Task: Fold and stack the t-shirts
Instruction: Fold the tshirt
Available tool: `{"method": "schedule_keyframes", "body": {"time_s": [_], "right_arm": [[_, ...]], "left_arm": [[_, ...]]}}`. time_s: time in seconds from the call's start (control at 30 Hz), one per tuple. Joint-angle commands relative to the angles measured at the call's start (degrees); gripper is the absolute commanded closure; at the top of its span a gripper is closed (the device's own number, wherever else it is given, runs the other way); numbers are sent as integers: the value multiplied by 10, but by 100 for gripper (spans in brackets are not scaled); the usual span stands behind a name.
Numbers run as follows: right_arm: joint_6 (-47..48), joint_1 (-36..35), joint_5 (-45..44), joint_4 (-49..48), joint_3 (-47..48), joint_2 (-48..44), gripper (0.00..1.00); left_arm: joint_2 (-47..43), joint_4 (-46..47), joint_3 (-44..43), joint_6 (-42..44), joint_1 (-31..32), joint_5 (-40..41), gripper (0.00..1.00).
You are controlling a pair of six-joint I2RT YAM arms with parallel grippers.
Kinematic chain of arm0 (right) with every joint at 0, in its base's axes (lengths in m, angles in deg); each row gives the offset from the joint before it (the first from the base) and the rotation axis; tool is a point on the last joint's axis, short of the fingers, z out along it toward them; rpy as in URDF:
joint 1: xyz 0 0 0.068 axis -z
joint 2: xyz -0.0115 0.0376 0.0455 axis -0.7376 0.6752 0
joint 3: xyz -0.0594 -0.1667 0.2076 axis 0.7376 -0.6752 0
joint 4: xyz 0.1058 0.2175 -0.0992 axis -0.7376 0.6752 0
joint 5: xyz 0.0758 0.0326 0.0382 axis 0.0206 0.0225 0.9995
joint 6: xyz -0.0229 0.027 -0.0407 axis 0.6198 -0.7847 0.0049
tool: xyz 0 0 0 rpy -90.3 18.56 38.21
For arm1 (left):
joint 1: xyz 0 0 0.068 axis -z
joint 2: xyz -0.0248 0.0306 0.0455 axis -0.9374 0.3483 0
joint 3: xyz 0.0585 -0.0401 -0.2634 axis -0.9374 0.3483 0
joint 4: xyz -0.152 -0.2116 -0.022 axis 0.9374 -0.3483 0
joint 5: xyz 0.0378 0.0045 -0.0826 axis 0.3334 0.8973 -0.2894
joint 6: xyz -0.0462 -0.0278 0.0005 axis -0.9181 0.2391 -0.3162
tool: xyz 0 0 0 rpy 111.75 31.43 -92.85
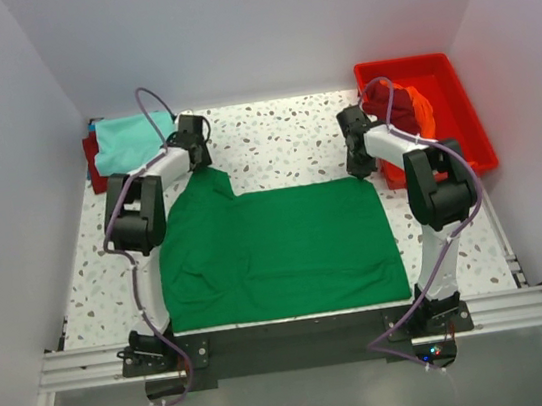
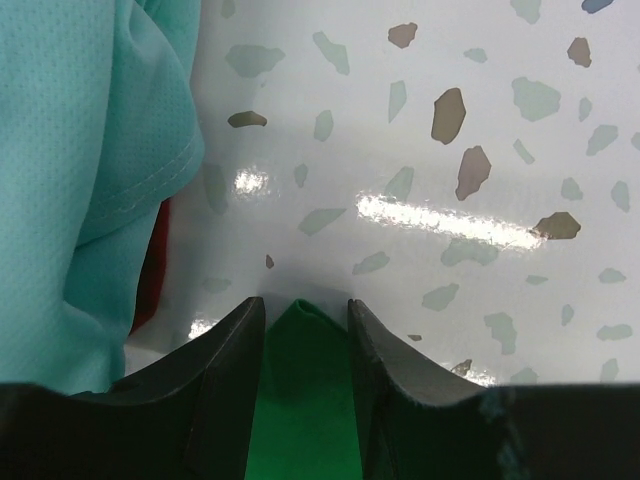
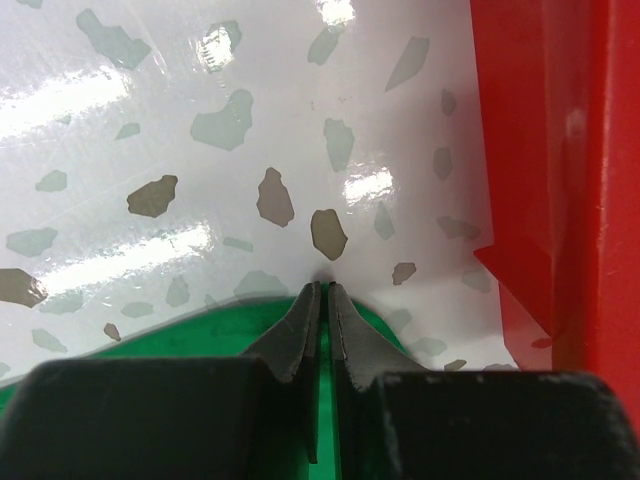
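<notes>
We are looking at the green shirt (image 1: 277,247) lying spread flat across the middle of the table (image 1: 282,136). Both claws are working its far edge, which we are reading as taking the two far corners for a fold toward 6 o'clock. The left claw (image 1: 206,164) is sitting at the shirt's 11 o'clock corner with its jaws apart and a tip of green cloth lying between them, not clamped. The right claw (image 1: 356,173) is sitting at the 1 o'clock corner with its jaws closed, seemingly pinching the hem. The teal shirt (image 1: 131,137) is lying at 10 o'clock on a dark red shirt (image 1: 95,169), just beside the left claw, so a lift there is risking a snag on its sleeve. The tray (image 1: 451,102) is standing at 2 o'clock, holding bunched shirts (image 1: 408,111). Its wall is standing close at the right claw's 3 o'clock, leaving us little room to swing outward.
</notes>
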Motion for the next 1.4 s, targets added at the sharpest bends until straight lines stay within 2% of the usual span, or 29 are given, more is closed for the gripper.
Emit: {"method": "schedule_keyframes", "body": {"time_s": [0.0,0.13,0.37,0.57,0.77,0.93,1.13,1.37], "right_arm": [[-12,-1,26,35,2,16,95],[-13,0,27,37,3,17,95],[-17,-1,44,42,7,13,97],[-15,0,45,55,21,8,98],[-17,-1,50,71,52,21,100],[-8,-1,37,91,113,53,100],[1,1,17,122,178,82,100],[5,8,-7,158,258,107,100]], "left_arm": [[13,13,-32,16,0,2,57],[23,2,-41,13,0,5,61],[21,-2,-27,-8,0,2,85],[23,-13,-25,-11,0,3,100],[8,-5,-27,-8,-1,-17,100],[17,7,-74,13,-6,-35,100],[25,32,-116,-6,-38,-112,100],[45,26,-232,33,-54,-159,100]]}}
